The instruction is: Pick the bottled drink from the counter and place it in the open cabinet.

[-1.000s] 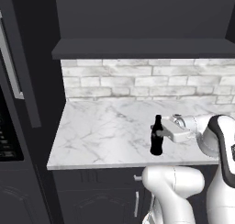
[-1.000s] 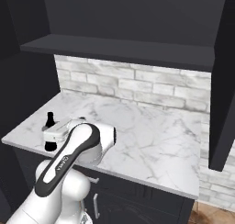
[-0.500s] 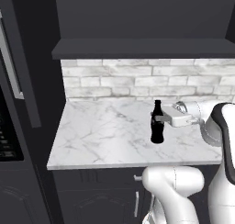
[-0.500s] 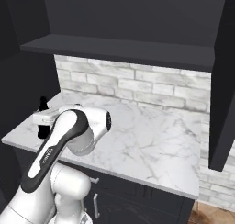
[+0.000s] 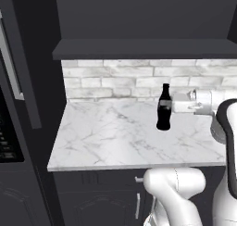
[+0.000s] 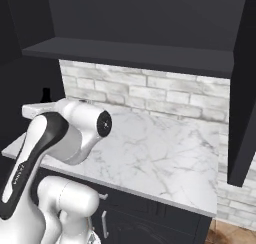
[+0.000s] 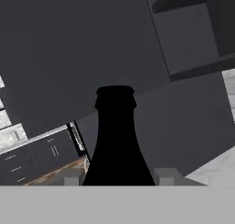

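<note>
From the left base view, my two-finger gripper point(image 5: 172, 105) is clamped on the small black cola-style bottle with a narrow neck point(image 5: 164, 107), which I hold upright and lifted clear of the white grey-veined marble top point(image 5: 115, 137). The bottle hangs in front of the white brick backsplash point(image 5: 115, 79), below the thick flat bottom shelf of the wide matte black upper cabinet point(image 5: 143, 49) (a good gap separates the cap from that shelf). Black panelled base cabinets with a silver handle point(image 5: 138, 205) sit under the marble top.

From the right base view, my own white arm covers most of the bottle; its black cap and neck point(image 6: 46, 95) poke up just above my hand, left of the brick wall point(image 6: 150, 95). The black shelf point(image 6: 130, 54) runs overhead, and the marble top point(image 6: 150, 153) spreads below and to the right of the bottle.

From the hand view, the bottle's dark neck and shoulders point(image 7: 117, 140) rise between my fingertips point(image 7: 166, 176), which press its sides. Behind the bottle is dark cabinet panelling point(image 7: 69, 44).
</note>
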You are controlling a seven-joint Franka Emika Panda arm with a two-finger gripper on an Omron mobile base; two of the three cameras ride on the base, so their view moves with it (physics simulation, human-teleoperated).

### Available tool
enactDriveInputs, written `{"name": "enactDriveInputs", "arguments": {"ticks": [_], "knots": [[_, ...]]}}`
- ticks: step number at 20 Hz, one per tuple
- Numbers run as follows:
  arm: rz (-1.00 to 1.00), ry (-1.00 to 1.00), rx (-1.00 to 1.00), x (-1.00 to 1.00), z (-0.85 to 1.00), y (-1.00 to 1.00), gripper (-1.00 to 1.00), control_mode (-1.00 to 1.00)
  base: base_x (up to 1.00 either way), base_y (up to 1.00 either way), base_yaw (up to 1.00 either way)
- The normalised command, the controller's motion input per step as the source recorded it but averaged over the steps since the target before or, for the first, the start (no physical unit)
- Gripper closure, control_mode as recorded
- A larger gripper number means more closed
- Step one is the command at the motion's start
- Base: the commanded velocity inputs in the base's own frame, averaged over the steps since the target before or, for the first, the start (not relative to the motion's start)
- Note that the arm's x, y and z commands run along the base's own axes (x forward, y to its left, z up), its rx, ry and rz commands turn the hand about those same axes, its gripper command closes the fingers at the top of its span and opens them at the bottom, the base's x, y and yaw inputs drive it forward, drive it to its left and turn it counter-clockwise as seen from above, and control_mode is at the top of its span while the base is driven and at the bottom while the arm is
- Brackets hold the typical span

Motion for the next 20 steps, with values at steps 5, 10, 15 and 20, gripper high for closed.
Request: {"name": "enactDriveInputs", "arguments": {"ticks": [5,10,15,20], "knots": [[-0.2,-0.01,-0.02,-0.03,0.49,-0.03,1.0,-1.0,0.0,0.0,0.0],[-0.01,-0.01,-0.14,-0.03,0.48,-0.07,1.0,-1.0,0.0,0.0,0.0],[0.0,-0.03,-0.23,0.0,0.44,-0.16,1.0,-1.0,0.0,0.0,0.0],[0.0,-0.09,-0.24,0.0,0.39,-0.23,1.0,-1.0,0.0,0.0,0.0]]}}
